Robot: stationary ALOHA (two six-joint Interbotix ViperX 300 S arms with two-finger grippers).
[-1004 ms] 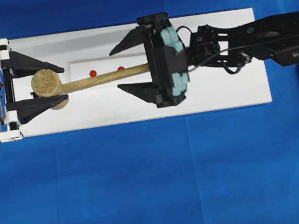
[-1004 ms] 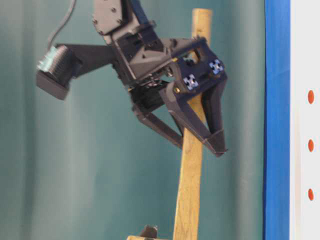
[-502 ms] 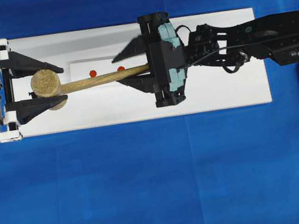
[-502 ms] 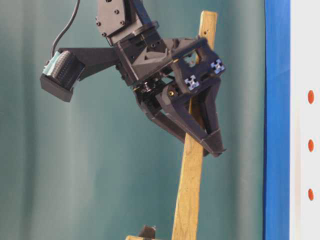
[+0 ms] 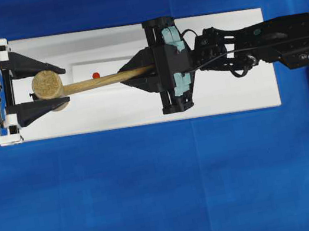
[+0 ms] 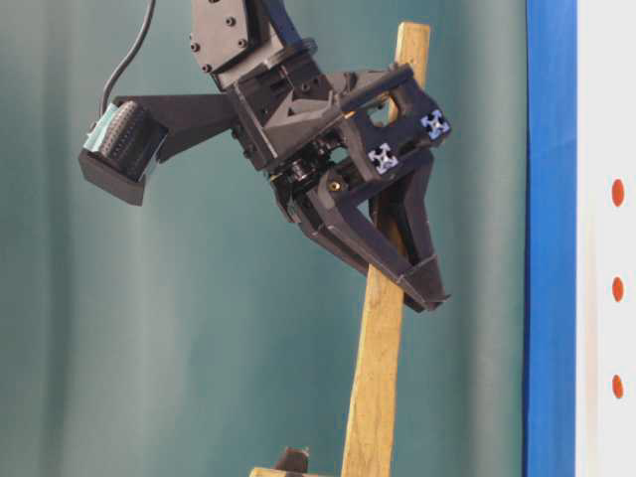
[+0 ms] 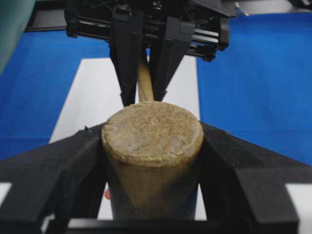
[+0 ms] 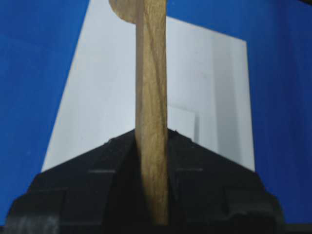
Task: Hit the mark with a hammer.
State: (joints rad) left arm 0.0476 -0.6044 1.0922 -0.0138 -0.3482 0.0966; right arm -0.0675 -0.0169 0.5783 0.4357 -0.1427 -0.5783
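The hammer's thick wooden head (image 5: 47,85) sits between the fingers of my left gripper (image 5: 66,85), which press on both its sides (image 7: 152,130). Its slim handle (image 5: 100,81) runs right into my right gripper (image 5: 126,74), shut on it; in the right wrist view both fingers clamp the handle (image 8: 151,97) at the gripper (image 8: 152,134). One red mark (image 5: 95,75) shows just above the handle on the white board (image 5: 228,90). The table-level view shows the right gripper (image 6: 422,288) gripping the handle (image 6: 373,388) off the board, with three red marks (image 6: 617,288) in a row.
A blue cloth (image 5: 157,199) surrounds the white board. A smaller white sheet (image 5: 83,68) lies on the board under the marks. The right arm (image 5: 261,43) stretches in over the board's right end.
My right gripper's fingers have come together from wide open onto the handle. They now cover one red mark in the overhead view. The left gripper and the head have stayed put.
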